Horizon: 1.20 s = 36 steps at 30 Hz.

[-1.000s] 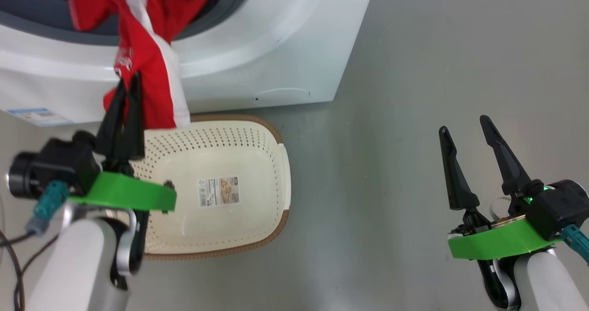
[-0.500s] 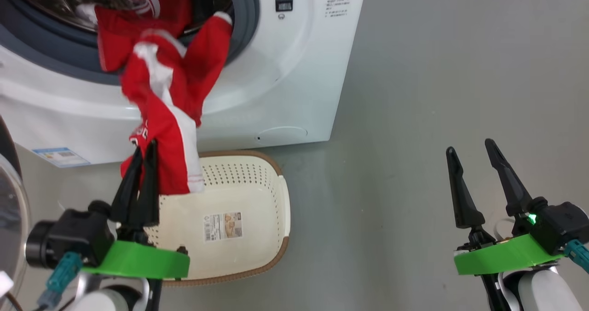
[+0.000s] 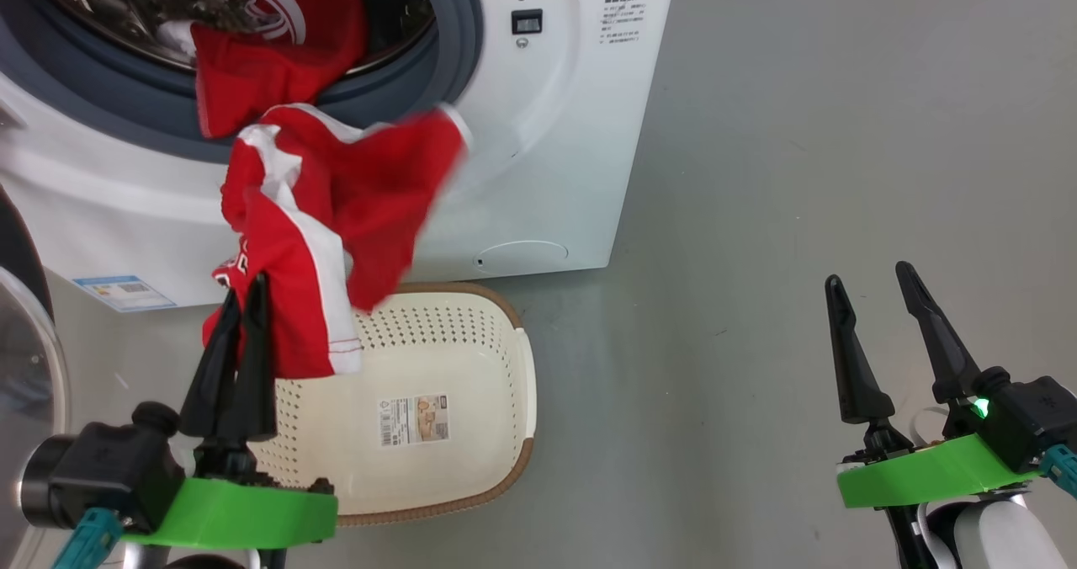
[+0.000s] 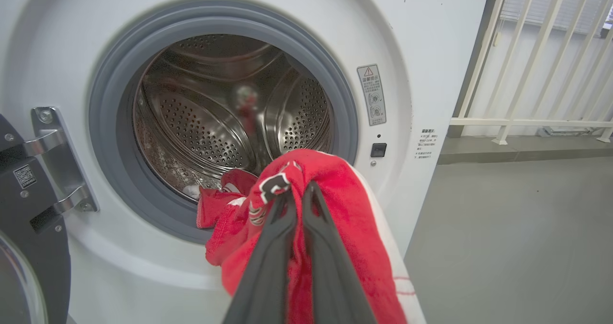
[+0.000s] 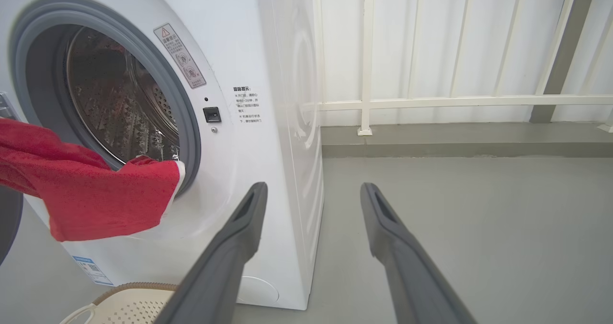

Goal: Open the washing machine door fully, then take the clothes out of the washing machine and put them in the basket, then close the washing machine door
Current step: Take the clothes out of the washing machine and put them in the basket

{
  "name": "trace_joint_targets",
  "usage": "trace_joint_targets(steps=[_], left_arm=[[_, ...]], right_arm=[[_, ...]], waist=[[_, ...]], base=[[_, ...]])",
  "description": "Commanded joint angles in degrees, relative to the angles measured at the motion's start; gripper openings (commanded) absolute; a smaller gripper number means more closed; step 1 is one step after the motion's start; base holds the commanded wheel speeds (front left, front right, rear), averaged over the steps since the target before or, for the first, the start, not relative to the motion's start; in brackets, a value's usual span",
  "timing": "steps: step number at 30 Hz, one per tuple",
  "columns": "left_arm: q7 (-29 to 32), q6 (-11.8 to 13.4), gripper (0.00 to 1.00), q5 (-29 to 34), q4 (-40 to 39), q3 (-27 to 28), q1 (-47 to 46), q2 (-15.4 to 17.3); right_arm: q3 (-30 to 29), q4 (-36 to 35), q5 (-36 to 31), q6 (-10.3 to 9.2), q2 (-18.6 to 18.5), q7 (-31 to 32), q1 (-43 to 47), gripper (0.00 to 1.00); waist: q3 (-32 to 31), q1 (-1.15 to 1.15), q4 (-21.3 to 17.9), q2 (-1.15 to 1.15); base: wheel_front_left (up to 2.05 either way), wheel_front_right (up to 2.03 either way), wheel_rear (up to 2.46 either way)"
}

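1. the washing machine (image 3: 547, 131) stands on the grey floor (image 3: 757, 173). its door (image 4: 48, 266) is swung open on the hinge side, clear of the round opening.
2. the left gripper (image 3: 246, 287) is clamped tight on a red jersey (image 3: 294, 241) with white trim, in front of the washing machine and below its opening.
3. the held jersey hangs in the air before the washing machine's front panel. one corner flares out, blurred, towards the latch side of the opening.
4. a second red garment (image 3: 269, 72) lies in the mouth of the washing machine, draped over the lower part of the grey rubber ring (image 3: 458, 55), with the steel drum (image 4: 206, 122) behind it. i cannot tell whether it touches the held jersey.
5. the cream basket (image 3: 505, 325) sits on the floor just in front of the washing machine, below the opening. the jersey's lower edge hangs over the basket's end nearest the washing machine. a sticker (image 3: 414, 420) shows on the basket's bottom.
6. the right gripper (image 3: 868, 274) hovers with its fingers spread wide and nothing between them, well off to the side of the washing machine.
7. a white railing (image 4: 527, 75) runs behind the washing machine.
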Motion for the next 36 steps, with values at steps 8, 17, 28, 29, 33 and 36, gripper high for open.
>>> trace_joint_targets(steps=[8,17,28,29,33,36], left_arm=[[0.31,-0.45,0.0,-0.51,0.12,0.76,-2.02,0.55],[-3.09,-3.37,0.0,-2.11,14.99,-0.92,-8.07,-1.49],[-7.01,-6.67,0.0,-3.25,33.78,-1.7,-16.3,-3.48],[-7.18,-7.02,0.0,-3.3,35.84,-1.84,-17.1,-3.63],[-7.94,-8.65,0.0,-4.19,43.9,-1.84,-20.53,-4.65],[-8.5,-10.06,0.0,-4.78,49.7,-1.73,-23.28,-5.44]], right_arm=[[1.38,-1.95,-0.23,0.36,-0.23,-0.36,-0.91,1.0],[1.83,-2.44,-0.59,0.36,-0.23,-0.36,-2.76,1.0],[1.52,-3.09,-0.8,0.36,-0.23,-0.36,-4.81,1.0],[1.59,-3.11,-0.75,0.36,-0.23,-0.36,-5.03,1.0],[1.92,-3.23,-0.5,0.36,-0.23,-0.36,-5.73,1.0],[2.24,-3.23,-0.4,0.36,-0.23,-0.36,-6.16,1.0]], waist=[[2.85,0.0,0.08,0.0],[8.13,0.0,-1.2,0.0],[14.38,0.0,-2.7,0.0],[14.82,0.0,-2.84,0.0],[16.43,0.0,-3.2,0.0],[17.64,0.0,-3.45,0.0]], base=[[0.0,0.0,0.0],[0.0,0.0,0.0],[0.0,0.0,0.0],[0.0,0.0,0.0],[0.0,0.0,0.0],[0.0,0.0,0.0]])
